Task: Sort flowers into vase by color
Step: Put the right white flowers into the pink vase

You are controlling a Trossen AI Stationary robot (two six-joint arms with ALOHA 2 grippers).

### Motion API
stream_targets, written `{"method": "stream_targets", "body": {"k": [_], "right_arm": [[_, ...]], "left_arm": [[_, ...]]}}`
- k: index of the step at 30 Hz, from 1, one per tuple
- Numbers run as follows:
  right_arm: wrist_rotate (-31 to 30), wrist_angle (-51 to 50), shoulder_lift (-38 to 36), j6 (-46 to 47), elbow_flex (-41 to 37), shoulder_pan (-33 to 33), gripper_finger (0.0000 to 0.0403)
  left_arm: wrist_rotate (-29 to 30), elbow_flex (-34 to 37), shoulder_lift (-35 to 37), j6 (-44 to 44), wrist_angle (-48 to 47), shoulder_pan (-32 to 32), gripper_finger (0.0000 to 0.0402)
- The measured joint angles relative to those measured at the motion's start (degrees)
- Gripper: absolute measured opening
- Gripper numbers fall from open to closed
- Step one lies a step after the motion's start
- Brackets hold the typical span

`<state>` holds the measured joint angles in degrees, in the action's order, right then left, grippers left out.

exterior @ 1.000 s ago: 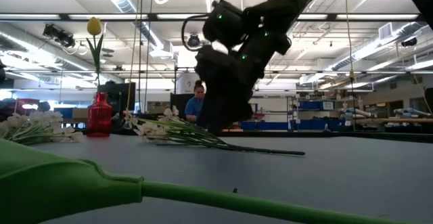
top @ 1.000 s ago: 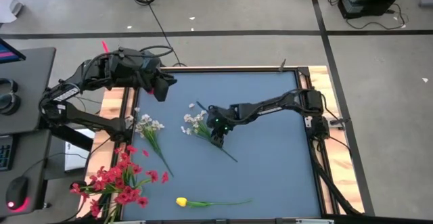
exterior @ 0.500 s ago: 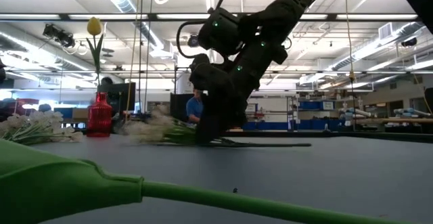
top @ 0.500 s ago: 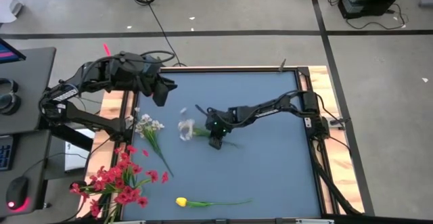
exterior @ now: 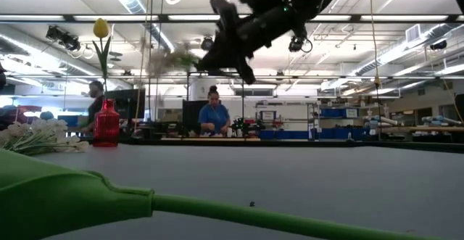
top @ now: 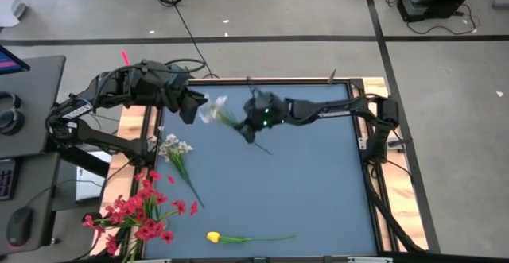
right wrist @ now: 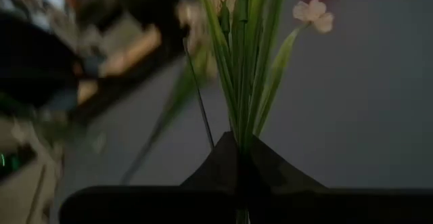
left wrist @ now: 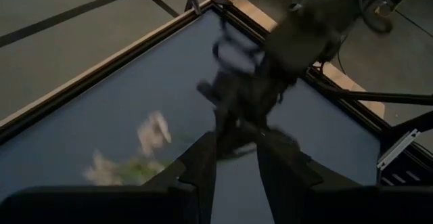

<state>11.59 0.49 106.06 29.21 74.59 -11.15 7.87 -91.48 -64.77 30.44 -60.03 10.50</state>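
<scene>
High view: the blue tabletop (top: 318,191) lay flat inside a pale wooden rim, and its middle and right half were open. The right gripper (top: 253,129) hung over the far middle, its jaws closed on the green stems of a white spray (top: 216,110) whose blossoms pointed toward the left gripper (top: 189,108). That gripper sat over the far-left corner, just beside the blossoms; whether it touched them could not be told. Another white spray (top: 176,148) lay near the left edge. A bunch of red blossoms (top: 141,210) crowded the near-left corner, spilling past the rim. A yellow tulip (top: 215,237) lay along the near edge, stem pointing right.

Low view: the right gripper (exterior: 233,46) was well above the matte surface, holding the spray (exterior: 170,60) out sideways. The small red vase (exterior: 106,124), rounded and glossy, stood far left with one yellow tulip (exterior: 101,28) upright in it. White blossoms (exterior: 32,134) lay beside it. A smooth green stem (exterior: 145,204) crossed the foreground. People sat beyond the tabletop.

Left wrist view: the left jaws stood slightly apart, gripping nothing visible. Beyond them were pale blurred blossoms (left wrist: 152,130) and the right arm (left wrist: 304,34).

Right wrist view: the dark fingers (right wrist: 270,176) met around slim green stems (right wrist: 247,82); one pale blossom (right wrist: 312,14) showed near the tip.
</scene>
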Motion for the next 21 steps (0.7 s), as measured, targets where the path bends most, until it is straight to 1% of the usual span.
{"method": "stream_targets", "body": {"k": [4, 6, 8, 11, 16, 19, 21], "right_arm": [[-3.1, 5.7, -3.7, 0.8, 0.0, -1.9, 0.0013], [-4.2, 9.1, -5.7, 0.7, 0.0, -2.6, 0.0013], [-4.5, 12.3, -7.1, -0.4, 0.0, -3.3, 0.0013], [-4.0, 17.6, -8.4, -2.9, 0.0, -3.8, 0.0013], [1.1, 27.9, -9.3, -4.1, 0.0, -4.1, 0.0013], [3.6, 33.4, -9.2, -4.8, 0.0, -4.1, 0.0013], [5.3, 36.8, -9.2, -5.4, 0.0, -4.1, 0.0013]], "left_arm": [[0.0, 0.0, 0.0, 1.9, 0.0, 0.0, 0.0114], [0.0, 0.0, 0.1, 2.7, 0.0, 0.0, 0.0121], [0.0, 0.0, 0.3, 3.2, 0.1, 0.0, 0.0135], [1.0, 0.0, 0.4, 3.5, 0.3, 0.0, 0.0168], [1.9, 0.0, -0.1, 2.9, 1.5, -0.1, 0.0233], [1.9, 0.1, -0.6, 1.3, 4.8, -0.4, 0.0265], [1.5, 0.1, -1.2, -1.1, 9.0, -0.9, 0.028]]}}
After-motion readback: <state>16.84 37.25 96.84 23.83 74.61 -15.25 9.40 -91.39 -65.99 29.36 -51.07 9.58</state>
